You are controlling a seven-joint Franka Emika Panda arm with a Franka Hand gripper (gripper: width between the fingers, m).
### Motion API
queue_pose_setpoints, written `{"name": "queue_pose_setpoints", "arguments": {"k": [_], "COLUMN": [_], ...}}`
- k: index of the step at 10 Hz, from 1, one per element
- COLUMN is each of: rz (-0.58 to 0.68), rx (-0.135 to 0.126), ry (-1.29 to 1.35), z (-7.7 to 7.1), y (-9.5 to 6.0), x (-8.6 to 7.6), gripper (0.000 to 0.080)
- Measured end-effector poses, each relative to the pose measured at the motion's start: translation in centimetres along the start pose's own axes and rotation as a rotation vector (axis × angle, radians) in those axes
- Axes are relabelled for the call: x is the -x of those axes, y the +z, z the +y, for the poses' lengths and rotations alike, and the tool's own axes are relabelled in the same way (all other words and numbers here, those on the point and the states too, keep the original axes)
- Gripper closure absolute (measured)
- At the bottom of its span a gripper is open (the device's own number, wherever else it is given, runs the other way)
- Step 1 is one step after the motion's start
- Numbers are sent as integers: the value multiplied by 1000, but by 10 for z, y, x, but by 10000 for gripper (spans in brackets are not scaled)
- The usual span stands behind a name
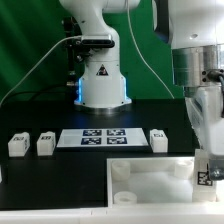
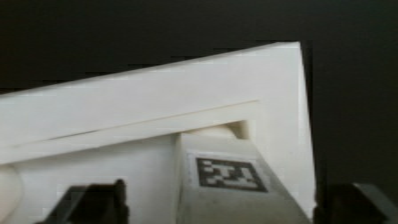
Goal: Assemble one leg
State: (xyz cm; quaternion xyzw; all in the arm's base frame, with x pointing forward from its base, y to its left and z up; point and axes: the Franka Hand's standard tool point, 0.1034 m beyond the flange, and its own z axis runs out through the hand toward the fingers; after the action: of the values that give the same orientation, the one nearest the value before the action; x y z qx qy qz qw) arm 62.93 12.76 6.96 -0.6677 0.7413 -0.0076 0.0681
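Hanging at the exterior view's right edge, the gripper (image 2: pixel 222 205) is spreading its fingers (image 2: pixel 86 205) wide around a leg (image 2: pixel 228 178), pads apparently not touching it. That leg is standing partly hidden in the tabletop's (image 1: pixel 150 180) corner. Three other legs (image 1: pixel 45 144) are sitting beside the marker board (image 1: pixel 104 138).

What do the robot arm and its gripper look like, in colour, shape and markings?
The arm is white and rounded, with a grey metal band near the wrist. Its white base carries a black triangle sign and glows blue low down. The gripper has two dark, blocky fingers.
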Motion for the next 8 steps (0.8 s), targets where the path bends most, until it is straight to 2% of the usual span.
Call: {"name": "queue_pose_setpoints", "arguments": {"k": [1, 4, 8], "rz": [5, 32, 34], "rx": [4, 25, 34], "ry": [-136, -663, -1082], "z": [3, 5, 3], "y": [2, 1, 1], "x": [4, 13, 7], "gripper": [173, 155, 150]}}
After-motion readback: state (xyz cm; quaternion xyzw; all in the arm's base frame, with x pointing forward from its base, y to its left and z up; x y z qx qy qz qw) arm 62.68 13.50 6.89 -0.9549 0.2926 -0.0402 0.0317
